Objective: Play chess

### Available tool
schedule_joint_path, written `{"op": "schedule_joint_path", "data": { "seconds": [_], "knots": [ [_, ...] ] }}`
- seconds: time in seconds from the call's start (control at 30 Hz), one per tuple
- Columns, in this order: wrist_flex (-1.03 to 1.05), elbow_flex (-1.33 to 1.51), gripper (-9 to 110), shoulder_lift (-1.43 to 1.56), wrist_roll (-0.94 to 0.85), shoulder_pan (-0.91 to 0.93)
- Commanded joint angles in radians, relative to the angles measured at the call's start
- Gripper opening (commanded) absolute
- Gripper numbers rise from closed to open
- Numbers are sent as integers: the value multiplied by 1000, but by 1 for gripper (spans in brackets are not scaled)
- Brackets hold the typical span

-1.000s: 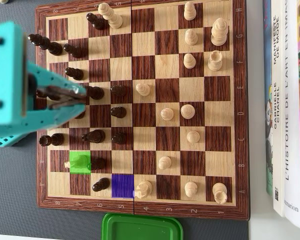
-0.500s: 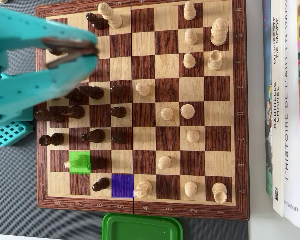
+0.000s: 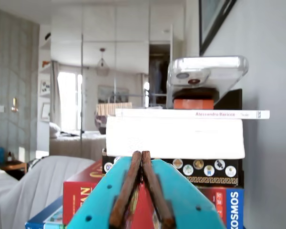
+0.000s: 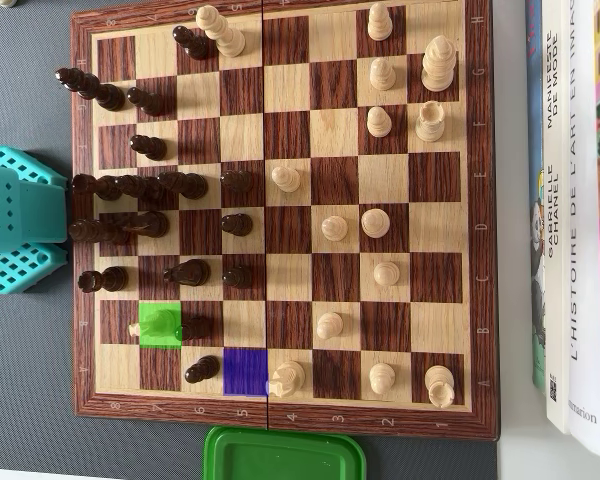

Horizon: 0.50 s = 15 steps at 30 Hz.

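The wooden chessboard (image 4: 286, 180) fills the overhead view. Dark pieces (image 4: 145, 185) crowd its left half and light pieces (image 4: 378, 122) stand on its right half. A green square (image 4: 161, 325) overlays a square at lower left, with a light piece (image 4: 135, 328) showing at its left edge. A purple square (image 4: 245, 370) lies near the bottom edge, beside a light knight (image 4: 287, 378). A teal arm part (image 4: 20, 215) sits off the board's left edge. In the wrist view my gripper (image 3: 141, 153), teal with brown pads (image 3: 128, 186), is shut and empty, raised away from the board.
A green lid (image 4: 285, 455) lies below the board. Books (image 4: 570, 200) lie along its right side. The wrist view faces a stack of books and game boxes (image 3: 226, 205) with a phone (image 3: 207, 71) on top, and a bedroom behind.
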Motion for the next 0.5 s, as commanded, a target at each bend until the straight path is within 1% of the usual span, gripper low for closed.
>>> {"op": "schedule_joint_path", "data": {
  "seconds": [0.0,0.37,0.47],
  "knots": [
    [-143,9,4,17,8,-5],
    [-502,137,4,123,-3,-3],
    [-560,190,4,167,-5,2]
  ]
}}
